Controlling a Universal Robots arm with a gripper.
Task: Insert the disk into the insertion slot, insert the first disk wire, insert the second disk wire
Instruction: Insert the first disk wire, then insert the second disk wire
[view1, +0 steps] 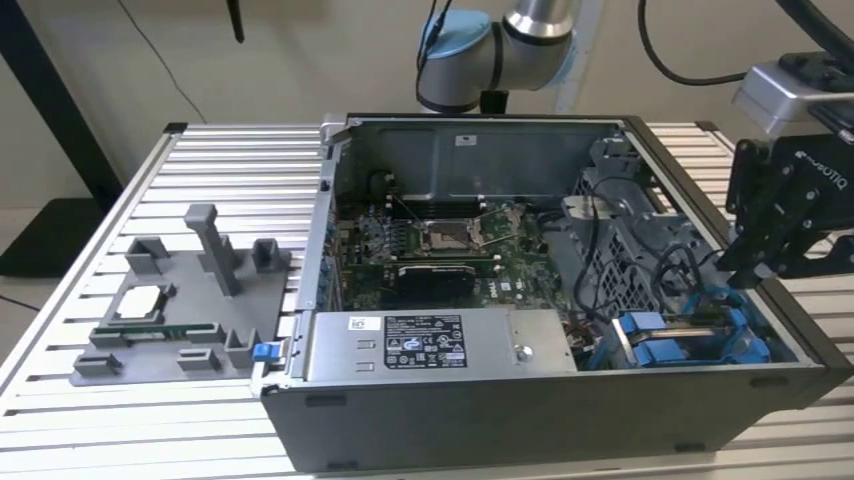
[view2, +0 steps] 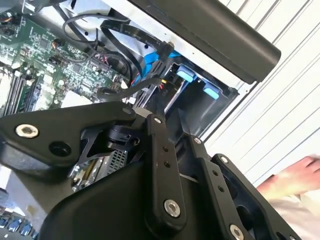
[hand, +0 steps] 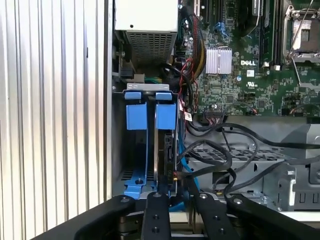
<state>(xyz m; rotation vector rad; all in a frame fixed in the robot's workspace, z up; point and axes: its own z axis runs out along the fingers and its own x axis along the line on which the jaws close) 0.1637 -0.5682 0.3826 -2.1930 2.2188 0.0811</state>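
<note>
A robot arm's gripper (view1: 738, 280) hangs over the open computer case (view1: 534, 430) at the exterior view's right, above the corner drive bay. In the first wrist view the disk (hand: 165, 150) stands on edge inside the insertion slot (hand: 118, 140), beside two blue tabs (hand: 136, 116). The fingers are open and empty at the disk's end. The power supply (view1: 427, 345) lies just beside the bay, and the case rests on a slatted table (view1: 80, 420).
</note>
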